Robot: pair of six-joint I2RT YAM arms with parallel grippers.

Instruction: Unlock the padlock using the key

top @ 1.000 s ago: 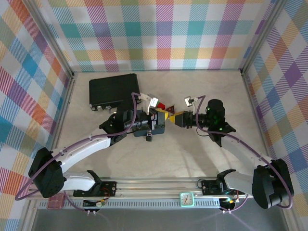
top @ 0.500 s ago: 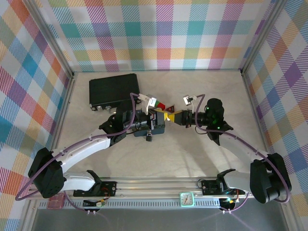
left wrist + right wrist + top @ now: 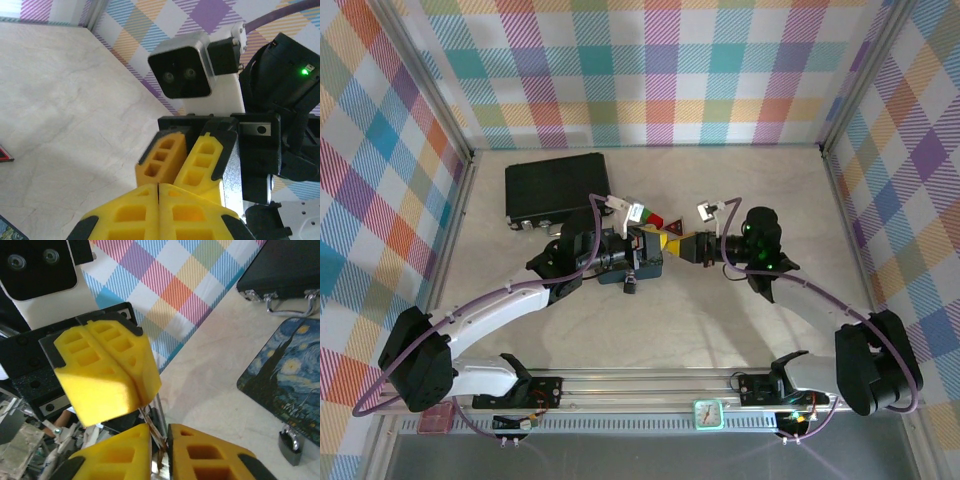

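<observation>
Tip to tip: left gripper [image 3: 137, 390] clamped flat, key [image 3: 152, 426] poking from its tip toward 5 o'clock into the narrow gap of right gripper [image 3: 160, 437]. Can't tell if right pinches it. On the table [image 3: 215, 385], padlock [image 3: 289, 444] sits at the 6 o'clock edge of blue box [image 3: 285, 375].

Lab test cell: marble-look counter [image 3: 720, 310] boxed in by plaid-print panels [image 3: 650, 70] on aluminium extrusion posts [image 3: 425, 82], arm bases [image 3: 515, 380] bolted to a front rail [image 3: 650, 380].

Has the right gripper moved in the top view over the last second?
Yes. The right gripper has slid slightly left, nearer the black case.
</observation>
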